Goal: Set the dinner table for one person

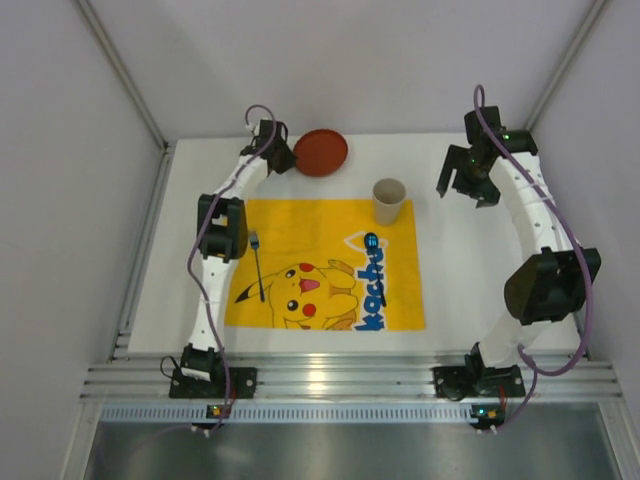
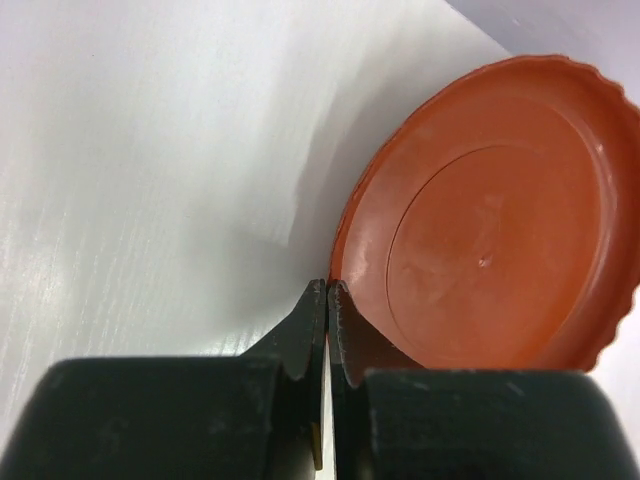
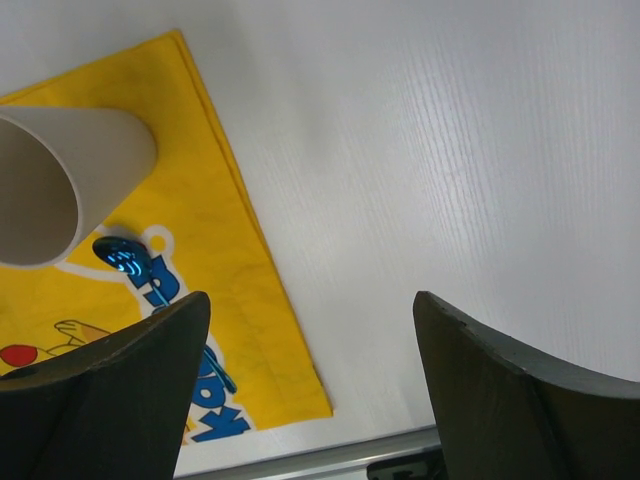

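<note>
Red plate [image 1: 321, 152] pinched, far left
We see the left arm [image 1: 215, 230] outstretched, left claw [image 2: 327, 288] clamped on its rim; right claw [image 3: 310, 300] hangs open.

Both the left arm [image 1: 208, 295] and right arm [image 1: 528, 205]: white links, black joint housings, purple cables [image 1: 477, 100] trailing behind matte-black, wedge-shaped jaws.

One red plate [image 1: 321, 152], one paper cup [image 1: 389, 201], one fork [image 1: 258, 266], one spoon [image 1: 372, 242], one yellow mat [image 1: 320, 225].

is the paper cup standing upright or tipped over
Upright: the paper cup stands on its base near the far right corner of the yellow mat, its round open mouth facing up.
</note>
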You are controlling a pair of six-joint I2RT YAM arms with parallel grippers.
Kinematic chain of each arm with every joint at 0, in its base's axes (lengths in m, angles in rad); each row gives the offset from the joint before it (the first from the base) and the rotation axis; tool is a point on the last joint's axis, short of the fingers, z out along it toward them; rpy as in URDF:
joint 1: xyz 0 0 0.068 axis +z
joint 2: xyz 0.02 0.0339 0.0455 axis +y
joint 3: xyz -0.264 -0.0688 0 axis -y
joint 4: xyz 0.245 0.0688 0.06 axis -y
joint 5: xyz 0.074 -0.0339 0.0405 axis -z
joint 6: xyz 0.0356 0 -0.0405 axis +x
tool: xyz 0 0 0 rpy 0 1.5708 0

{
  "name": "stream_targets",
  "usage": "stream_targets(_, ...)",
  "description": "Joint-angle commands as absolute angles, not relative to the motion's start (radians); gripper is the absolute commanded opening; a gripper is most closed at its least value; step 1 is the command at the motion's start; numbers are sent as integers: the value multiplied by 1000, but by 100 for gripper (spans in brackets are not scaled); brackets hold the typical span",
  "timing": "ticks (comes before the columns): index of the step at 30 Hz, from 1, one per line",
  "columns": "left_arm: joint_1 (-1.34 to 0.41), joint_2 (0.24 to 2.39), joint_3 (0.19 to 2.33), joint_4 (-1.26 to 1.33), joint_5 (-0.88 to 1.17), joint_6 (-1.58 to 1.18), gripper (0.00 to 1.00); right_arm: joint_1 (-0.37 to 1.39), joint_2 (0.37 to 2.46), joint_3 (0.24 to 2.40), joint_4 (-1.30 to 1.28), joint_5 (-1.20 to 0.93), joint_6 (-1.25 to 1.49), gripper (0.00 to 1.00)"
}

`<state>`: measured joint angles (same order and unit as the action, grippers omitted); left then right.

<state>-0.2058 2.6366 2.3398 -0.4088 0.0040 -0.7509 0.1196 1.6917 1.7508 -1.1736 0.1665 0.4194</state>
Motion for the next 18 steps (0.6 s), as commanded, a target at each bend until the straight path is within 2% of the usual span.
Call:
stream_targets(1,-186,2623,2333,-430,46,-727,0,107,1684,1799,-1170,166,403,83)
stream_targets(12,-132,2401,2191,-423,123,-700,0,81,1641,1750,-1138,172,403,84)
stream_targets(18,-130,2202,2007,-417,160,-666,0,81,1597,1730,-1101,153,417,84)
